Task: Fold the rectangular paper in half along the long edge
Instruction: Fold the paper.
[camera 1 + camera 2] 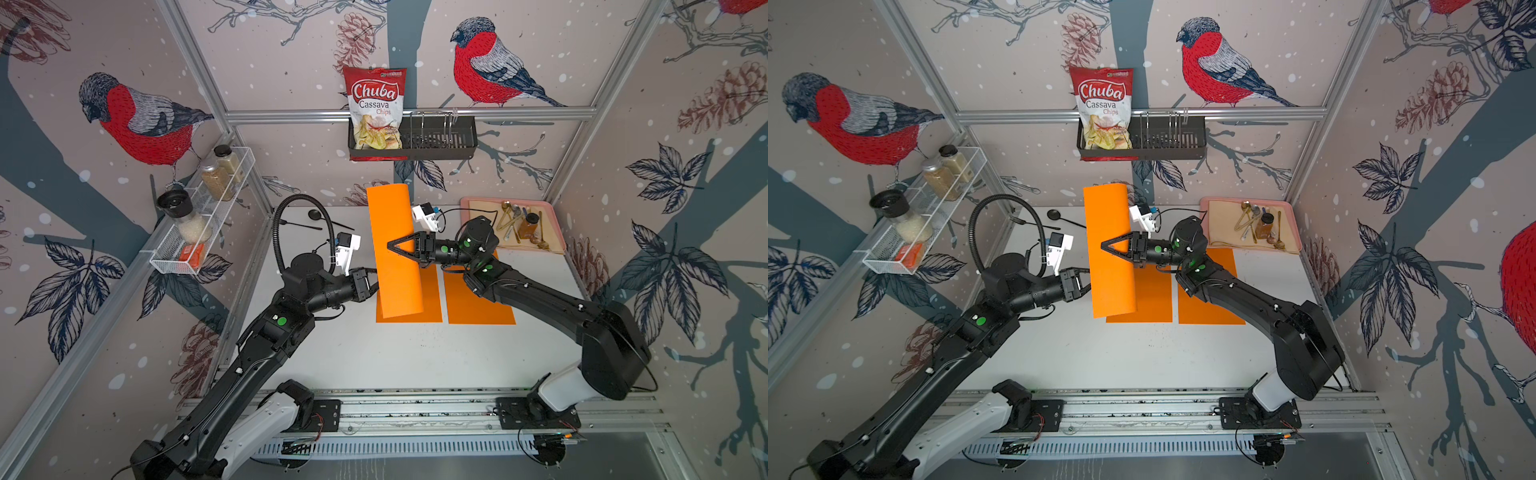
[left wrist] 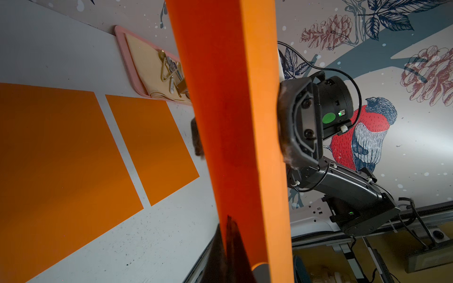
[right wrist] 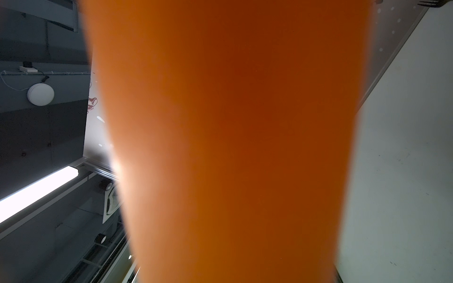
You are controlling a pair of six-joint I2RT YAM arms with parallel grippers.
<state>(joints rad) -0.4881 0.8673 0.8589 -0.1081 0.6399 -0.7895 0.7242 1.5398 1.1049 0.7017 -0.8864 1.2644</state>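
**Paper lifted off the table, held from both sides**

We find the orange paper (image 1: 392, 291) raised clear of the table (image 1: 415, 357), at about 12 o'clock from the table's middle. Its long edges run from 12 to 6 and its surface is bowed into a curve.

The left gripper (image 1: 375, 281) comes in from the paper's 9 o'clock and is pinched tight on that long edge. We judge this anchors one half so the other can be brought over to meet it.

The right gripper (image 1: 391, 246) reaches in from 3 o'clock with its jaws about half apart. In the left wrist view it has a finger (image 2: 289, 127) against each face of the bowed sheet, so it appears to be gripping it. The right wrist view gives only orange blur.

Working in the air probably lets the long edges be matched before any crease is pressed; we see no crease yet.

Two flat orange sheets (image 1: 478, 303) lie on the table beneath, toward 5 o'clock of the paper. A pink tray (image 1: 507, 200) sits well apart at 2 o'clock.
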